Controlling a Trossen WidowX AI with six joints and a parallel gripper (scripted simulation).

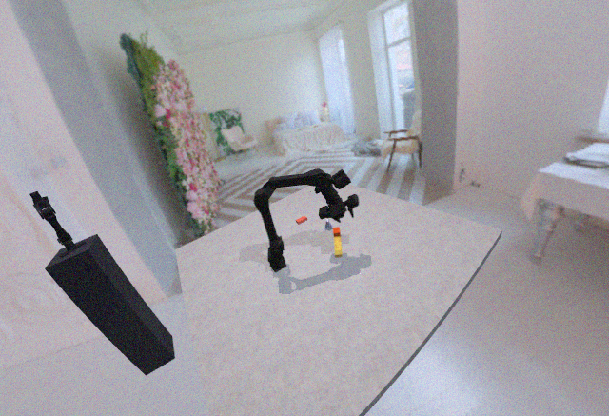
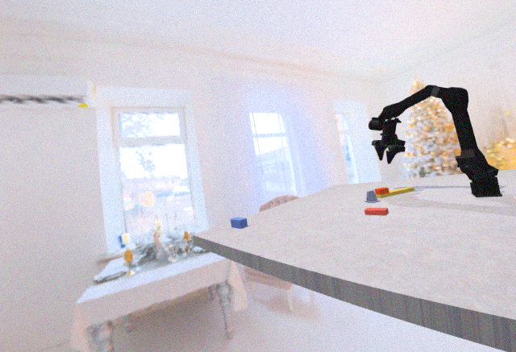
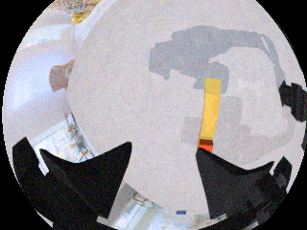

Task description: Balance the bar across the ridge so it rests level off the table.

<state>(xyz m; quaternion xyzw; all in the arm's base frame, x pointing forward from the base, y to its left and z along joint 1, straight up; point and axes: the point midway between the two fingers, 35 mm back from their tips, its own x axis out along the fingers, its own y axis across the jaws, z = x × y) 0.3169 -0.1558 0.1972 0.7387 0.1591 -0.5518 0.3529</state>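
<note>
Since nothing's been grabbed yet, the gripper is held apart and empty, hung above the table. Just under it, the bar is lying flat, with the ridge parked off its red end.

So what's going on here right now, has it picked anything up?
Not yet. The arm's pincer hangs open and empty above the table, pointing down over the yellow bar with the orange end. The bar lies flat on the table beside the small grey ridge, not on it. A red block and a blue block sit apart from them, untouched.
</note>
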